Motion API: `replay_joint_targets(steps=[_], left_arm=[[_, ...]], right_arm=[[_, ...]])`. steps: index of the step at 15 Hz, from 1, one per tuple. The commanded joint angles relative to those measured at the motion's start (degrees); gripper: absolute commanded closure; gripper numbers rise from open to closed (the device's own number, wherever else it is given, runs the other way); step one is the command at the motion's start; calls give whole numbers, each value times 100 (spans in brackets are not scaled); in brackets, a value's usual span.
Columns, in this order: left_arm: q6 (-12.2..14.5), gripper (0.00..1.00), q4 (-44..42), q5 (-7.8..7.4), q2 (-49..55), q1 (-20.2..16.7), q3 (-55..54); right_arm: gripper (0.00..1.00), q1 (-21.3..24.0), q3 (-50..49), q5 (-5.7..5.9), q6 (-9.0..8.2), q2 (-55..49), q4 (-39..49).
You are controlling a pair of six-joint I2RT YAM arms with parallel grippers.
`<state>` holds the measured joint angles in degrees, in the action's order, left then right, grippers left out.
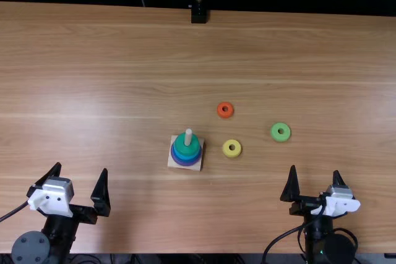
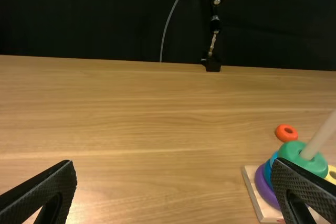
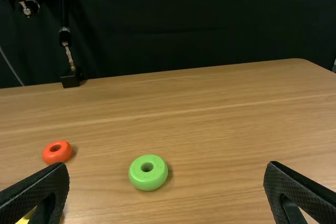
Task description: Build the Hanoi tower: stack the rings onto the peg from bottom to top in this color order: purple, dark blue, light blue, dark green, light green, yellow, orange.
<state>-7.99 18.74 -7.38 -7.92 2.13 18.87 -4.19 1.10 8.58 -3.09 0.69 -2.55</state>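
Counting three stacked rings (image 1: 181,148) and three loose rings (image 3: 148,183), six in all, plus one peg (image 1: 188,136) and one base (image 1: 171,163).

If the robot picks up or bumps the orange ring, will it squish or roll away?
The orange ring looks smooth and solid, so it probably won't squish. It lies flat on the table, so a push would likely slide it; stood on edge, its round shape might roll.
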Motion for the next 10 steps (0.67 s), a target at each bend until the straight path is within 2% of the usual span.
replay_joint_targets(steps=[1, 4, 10], left_arm=[[-55, 0, -39, 52, 247, -20, -226], [-55, 0, -39, 52, 792, -37, -587], [-3, 0, -102, 73, 792, -29, -868]], right_arm=[[0, 49, -31, -4, -7, -69, 16], [0, 49, -22, -4, -7, -69, 16], [0, 49, -31, -4, -7, -69, 16]])
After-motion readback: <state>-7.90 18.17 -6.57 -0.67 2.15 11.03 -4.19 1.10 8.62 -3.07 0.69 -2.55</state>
